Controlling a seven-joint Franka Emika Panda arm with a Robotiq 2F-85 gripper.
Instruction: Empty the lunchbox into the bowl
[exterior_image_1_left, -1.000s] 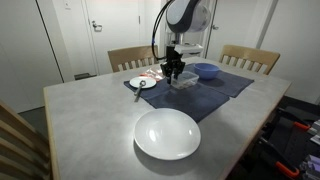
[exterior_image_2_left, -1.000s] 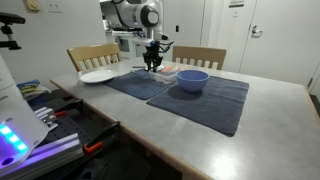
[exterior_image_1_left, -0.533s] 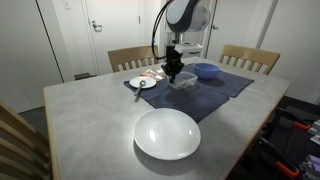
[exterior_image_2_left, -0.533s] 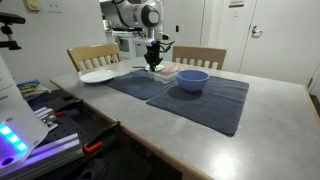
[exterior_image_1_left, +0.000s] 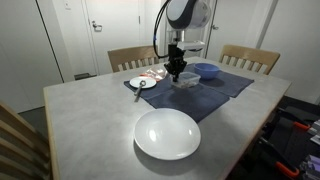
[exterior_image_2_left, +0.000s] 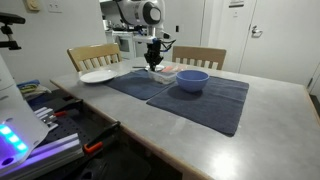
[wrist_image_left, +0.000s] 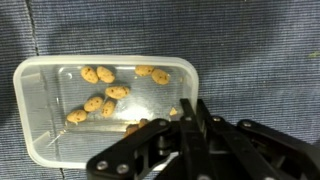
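Lunchbox (wrist_image_left: 45, 120) clear, lying flat on dark cloth (wrist_image_left: 250, 40), just beside blue bowl (exterior_image_1_left: 206, 71) on surface (exterior_image_1_left: 85, 125); brown snack pieces (wrist_image_left: 105, 92) loose inside. Pincer (wrist_image_left: 192, 112) over one short wall, fingers close together; whether gripping wall, cannot tell. Judgement: seat fingers astride wall, clamp firm, lift level, tip slowly over bowl. No labels or writing legible

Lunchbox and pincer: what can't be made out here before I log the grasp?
- Wrist view: the pincer covers the lunchbox's near right corner, hiding some snack pieces and any contact with the wall.
- Both exterior views: the lunchbox is too small and partly behind the pincer, so the jaw state is unreadable.
- Bowl: its inside is hidden by its own wall in an exterior view.
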